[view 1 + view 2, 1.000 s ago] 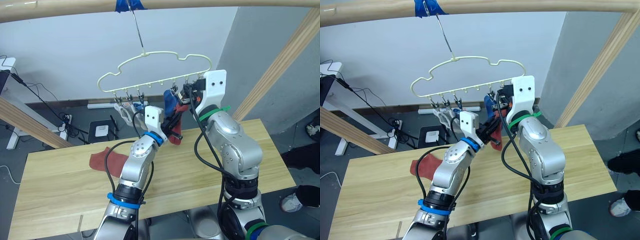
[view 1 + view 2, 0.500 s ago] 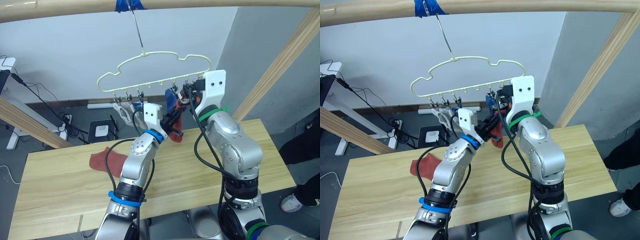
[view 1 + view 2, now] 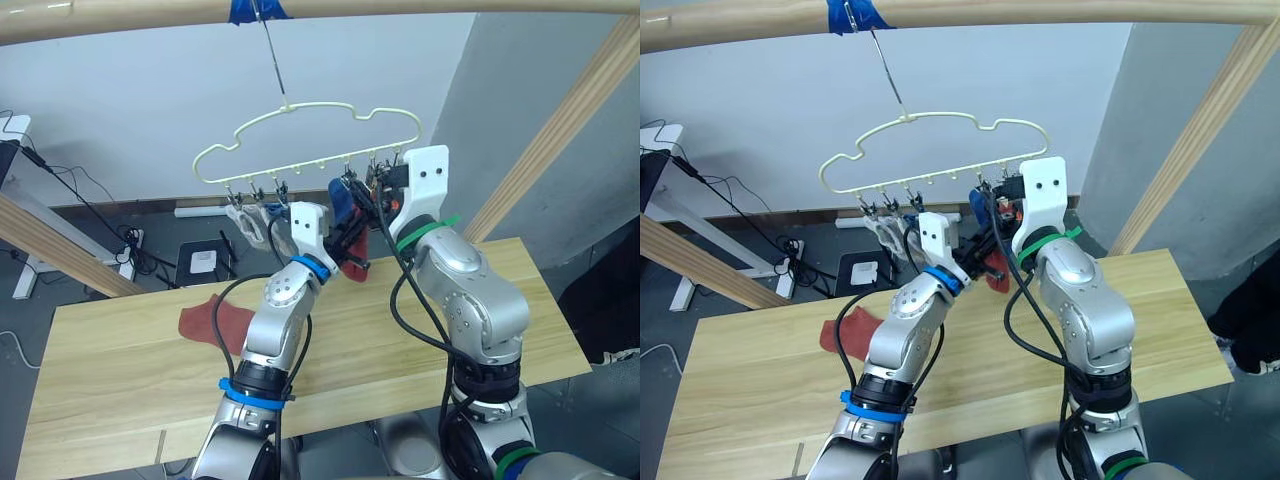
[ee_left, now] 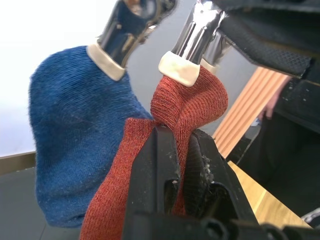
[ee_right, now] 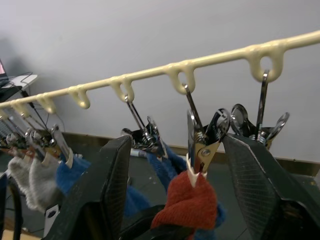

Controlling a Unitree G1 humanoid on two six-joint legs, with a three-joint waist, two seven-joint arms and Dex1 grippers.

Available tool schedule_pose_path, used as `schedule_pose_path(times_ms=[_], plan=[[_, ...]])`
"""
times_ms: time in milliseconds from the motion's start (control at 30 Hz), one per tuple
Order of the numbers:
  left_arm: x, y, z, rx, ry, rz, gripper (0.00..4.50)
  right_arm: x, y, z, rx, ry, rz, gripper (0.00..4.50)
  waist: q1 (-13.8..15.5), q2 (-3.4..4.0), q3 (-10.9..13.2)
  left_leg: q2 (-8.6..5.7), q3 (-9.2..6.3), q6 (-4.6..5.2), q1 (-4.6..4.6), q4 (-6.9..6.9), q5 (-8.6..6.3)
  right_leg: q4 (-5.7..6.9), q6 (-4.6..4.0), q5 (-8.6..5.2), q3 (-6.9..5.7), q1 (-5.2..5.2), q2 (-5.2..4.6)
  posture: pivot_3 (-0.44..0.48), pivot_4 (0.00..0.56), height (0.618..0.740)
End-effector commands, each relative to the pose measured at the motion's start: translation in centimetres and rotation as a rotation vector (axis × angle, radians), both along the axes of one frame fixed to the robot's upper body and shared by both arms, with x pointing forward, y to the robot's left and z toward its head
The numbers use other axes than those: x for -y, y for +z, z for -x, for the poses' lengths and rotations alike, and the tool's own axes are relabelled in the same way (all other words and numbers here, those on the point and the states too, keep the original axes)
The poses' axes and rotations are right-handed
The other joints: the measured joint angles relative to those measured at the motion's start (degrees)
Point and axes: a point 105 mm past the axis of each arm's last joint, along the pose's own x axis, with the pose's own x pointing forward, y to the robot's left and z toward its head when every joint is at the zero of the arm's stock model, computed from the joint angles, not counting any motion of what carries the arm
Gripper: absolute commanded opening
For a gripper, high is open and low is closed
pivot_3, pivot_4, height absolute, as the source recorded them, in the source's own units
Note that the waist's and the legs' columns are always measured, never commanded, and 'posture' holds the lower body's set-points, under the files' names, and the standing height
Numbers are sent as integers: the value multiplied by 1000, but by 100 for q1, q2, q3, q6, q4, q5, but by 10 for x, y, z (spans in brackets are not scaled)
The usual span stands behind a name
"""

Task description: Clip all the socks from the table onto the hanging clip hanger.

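The cream clip hanger [image 3: 310, 140] hangs by its hook from the taped rail. A rust-red sock [image 4: 187, 102] is pinched at its top by one metal clip [image 5: 202, 142], and my left gripper [image 4: 182, 137] is shut on it just below. A blue sock [image 4: 75, 130] hangs from the neighbouring clip, and light grey socks [image 5: 35, 175] hang further along. My right gripper [image 5: 185, 165] is open, one finger on each side of the clip that holds the red sock. A second rust-red sock [image 3: 215, 325] lies flat on the table [image 3: 120, 360], left of my arms.
The round wooden rail [image 3: 400, 8] runs overhead, with slanted wooden posts at the right [image 3: 560, 130] and left [image 3: 50, 245]. Cables and a power strip [image 3: 205, 262] lie on the floor behind the table. A person's shoe [image 3: 620, 355] shows at the right edge.
My right gripper has opened and let go of the clip, which now grips the red sock. My left gripper has risen slightly, still holding the sock.
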Motion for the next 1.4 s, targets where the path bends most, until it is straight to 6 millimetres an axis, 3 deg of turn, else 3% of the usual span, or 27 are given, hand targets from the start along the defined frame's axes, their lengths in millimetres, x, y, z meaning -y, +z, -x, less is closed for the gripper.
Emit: schedule_pose_path(times_ms=[33, 133, 300, 433, 533, 700, 867, 1100, 1400], plan=[[-1, 8, 3, 41, -7, -30, 1284, -12, 12, 24, 70, 127, 31, 3113, -6, 0, 0, 0, 0, 0, 0, 0, 0, 0, 0, 0, 0, 0, 0, -343, 240, 733], [-1, 5, 8, 54, -32, -66, 2129, -12, 9, 36, 84, 185, 78, 3113, -8, 0, 0, -1, 1, 0, 0, 0, 0, -1, 0, 0, 0, 0, 1, -343, 240, 733], [-5, 4, 23, 116, -139, -148, 2129, -3, 6, 53, 112, 240, 144, 3113, -7, 0, 0, 0, 0, 0, 0, 0, 0, -3, 0, 0, 0, 1, 4, -345, 238, 733], [-13, 7, 36, 141, -236, -199, 2129, 8, 5, 55, 142, 205, 185, 3113, -13, 0, 0, 4, 1, 0, 0, -1, 0, -7, 0, 0, 1, 1, 7, -348, 238, 733], [-28, 15, 50, 173, -340, -274, 2129, 24, 9, 42, 181, 79, 217, 3113, -18, 0, 0, 5, 2, 0, 0, 1, 0, -11, 1, 0, 3, 1, 10, -346, 238, 733], [-46, 25, 58, 177, -413, -347, 2129, 33, 10, 28, 199, -6, 234, 3113, -11, 1, 0, 9, 2, 0, 2, 1, 1, -14, 1, 0, 5, 3, 15, -329, 236, 733], [-67, 39, 57, 173, -383, -385, 2129, 40, 8, 9, 189, -98, 237, 3113, -1, 1, 0, 10, 3, 0, 1, -3, 1, -23, 1, 1, 6, 2, 14, -310, 233, 733], [-71, 54, 58, 184, -355, -362, 2129, 37, 6, -6, 179, -123, 227, 3113, 29, 1, 0, 11, 1, 0, -4, -4, 1, -26, 4, 4, 5, 2, 4, -286, 227, 733], [-71, 57, 56, 193, -343, -373, 2129, 39, 7, -20, 195, -156, 231, 3113, 55, 2, -1, 9, 2, 0, -4, -3, 1, -26, 5, 7, 5, 1, 3, -276, 220, 733]])
